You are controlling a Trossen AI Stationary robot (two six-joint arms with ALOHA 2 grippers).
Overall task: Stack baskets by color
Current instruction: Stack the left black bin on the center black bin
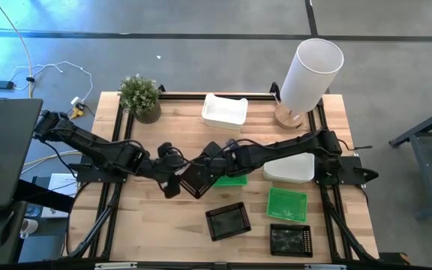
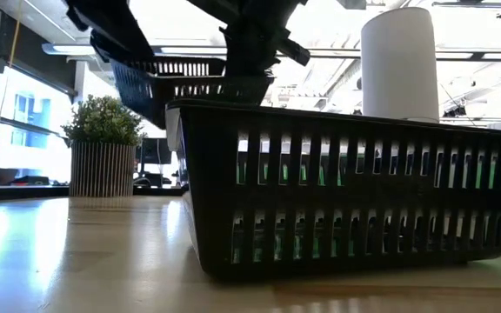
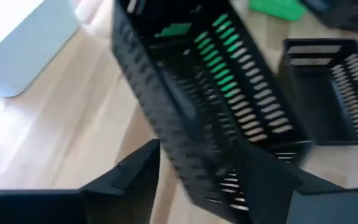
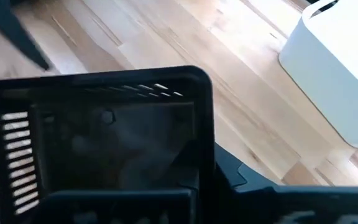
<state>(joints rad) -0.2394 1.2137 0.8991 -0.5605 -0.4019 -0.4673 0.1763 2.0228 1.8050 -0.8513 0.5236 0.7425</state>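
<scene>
At the near edge of the pale wooden table (image 1: 163, 127) sit 2 black perforated plastic baskets, one (image 1: 227, 220) angled and one (image 1: 291, 239) squarer to the edge, with a bright green perforated basket (image 1: 286, 204) just behind them. Over the middle of the table a third black mesh basket (image 1: 196, 180) hangs in the air, tilted. The right gripper (image 1: 214, 157) has its fingers clamped on that basket's wall; the left gripper (image 1: 172, 178) sits just beside it with its fingers (image 3: 132, 180) apart around a wall. Another green basket (image 1: 231, 179) lies beneath the right arm, a white basket (image 1: 291, 168) farther right. At the far edge stand a white basket (image 1: 224, 110), a tall white cylinder (image 1: 310, 73) and a small potted plant (image 1: 140, 96).
</scene>
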